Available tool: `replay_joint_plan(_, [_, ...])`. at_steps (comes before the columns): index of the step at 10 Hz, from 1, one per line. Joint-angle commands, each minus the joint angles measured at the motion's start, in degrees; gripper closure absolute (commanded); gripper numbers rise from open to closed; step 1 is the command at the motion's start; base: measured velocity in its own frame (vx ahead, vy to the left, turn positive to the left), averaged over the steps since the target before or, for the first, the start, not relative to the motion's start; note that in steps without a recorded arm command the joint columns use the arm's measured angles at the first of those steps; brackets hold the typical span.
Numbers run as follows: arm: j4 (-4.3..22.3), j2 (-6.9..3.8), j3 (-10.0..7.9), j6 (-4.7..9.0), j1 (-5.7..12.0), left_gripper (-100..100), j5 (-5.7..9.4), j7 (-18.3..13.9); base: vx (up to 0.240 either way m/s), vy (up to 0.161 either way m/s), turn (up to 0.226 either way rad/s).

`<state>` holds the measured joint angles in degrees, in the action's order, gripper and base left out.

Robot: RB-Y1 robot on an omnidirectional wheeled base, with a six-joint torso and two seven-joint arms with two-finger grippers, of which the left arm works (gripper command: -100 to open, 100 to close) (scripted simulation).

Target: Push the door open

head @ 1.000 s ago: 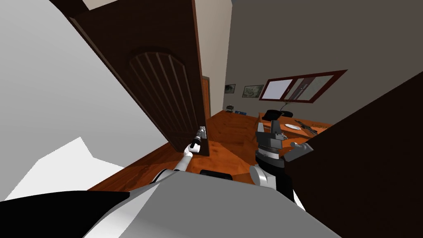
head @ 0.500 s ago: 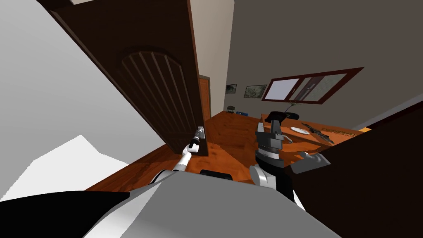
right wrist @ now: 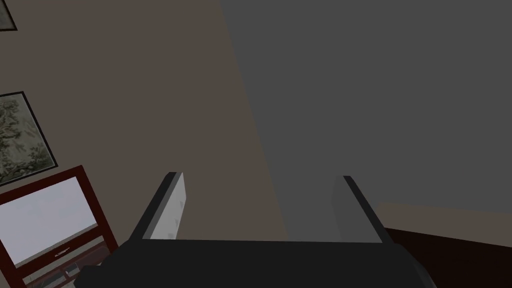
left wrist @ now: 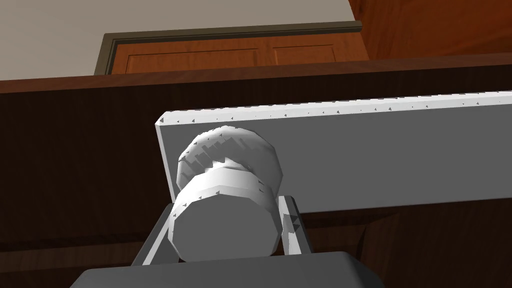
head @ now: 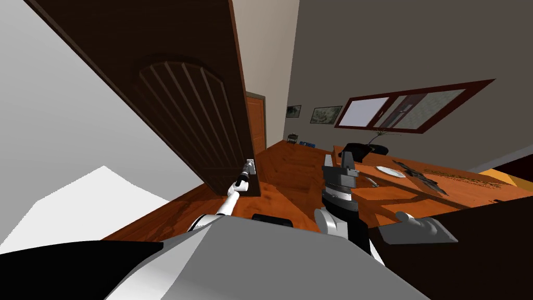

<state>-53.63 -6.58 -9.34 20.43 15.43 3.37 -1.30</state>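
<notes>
Where the door stands: the dark brown wooden door, with an arched panel of raised slats, rises at the left of the head view. It stands open, and the room is in sight past its free edge.
Door knob: a round light grey door knob sits on a long light grey plate, low on the door and near its free edge.
Left gripper: the left gripper is at the knob on an outstretched arm. Its fingers are closed on the knob, one pressing each side.
Far door: an orange-brown panelled door in a dark frame sits in the far wall, just past the dark door's edge.
Floor: reddish-brown wooden floor runs from the doorway into the room.
Right gripper: the right gripper points upward, well apart from the door. Its fingers are parted and hold nothing.
Desk: an orange-brown wooden desk to the right of that gripper carries a small white plate and dark things too small to name.
Window: a wide window with a dark red frame hangs on the grey wall above the desk.
Lever handle: a grey lever handle sits on a dark brown panel at the near right.
</notes>
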Motion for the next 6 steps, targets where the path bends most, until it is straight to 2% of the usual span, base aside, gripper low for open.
replay_joint_plan(1, [-0.3,0.21,-0.91,0.19,-0.13,100,0.12,0.5,0.177,-0.111,0.075])
replay_joint_plan(4, [-0.1,-0.06,-1.68,0.07,-0.51,100,0.26,0.6,0.144,-0.068,0.043])
replay_joint_plan(6, [-0.1,-0.45,-3.11,0.14,-0.48,100,0.59,0.9,0.145,-0.068,0.062])
